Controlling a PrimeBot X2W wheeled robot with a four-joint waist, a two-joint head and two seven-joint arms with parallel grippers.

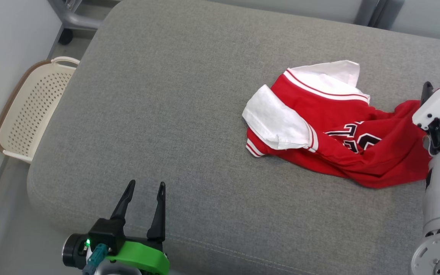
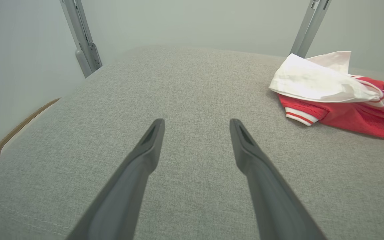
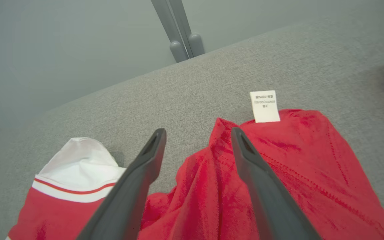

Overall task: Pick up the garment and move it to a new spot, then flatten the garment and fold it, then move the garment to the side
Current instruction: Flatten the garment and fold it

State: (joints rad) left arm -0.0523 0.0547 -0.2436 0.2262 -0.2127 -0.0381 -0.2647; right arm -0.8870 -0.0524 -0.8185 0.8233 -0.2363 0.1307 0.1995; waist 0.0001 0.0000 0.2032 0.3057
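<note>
My right tool [image 3: 197, 131] stands open over the crumpled garment [image 1: 342, 152] toward the cushion's [image 1: 166, 95] right edge, my left tool [image 1: 146, 186] open too, and a finger could snag loose cloth and drag it askew.

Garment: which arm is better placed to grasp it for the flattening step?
Right, probably. The right gripper hangs open directly over the red fabric of the garment, near its label. The left gripper, also open, is over bare cushion, well apart from the garment.
</note>
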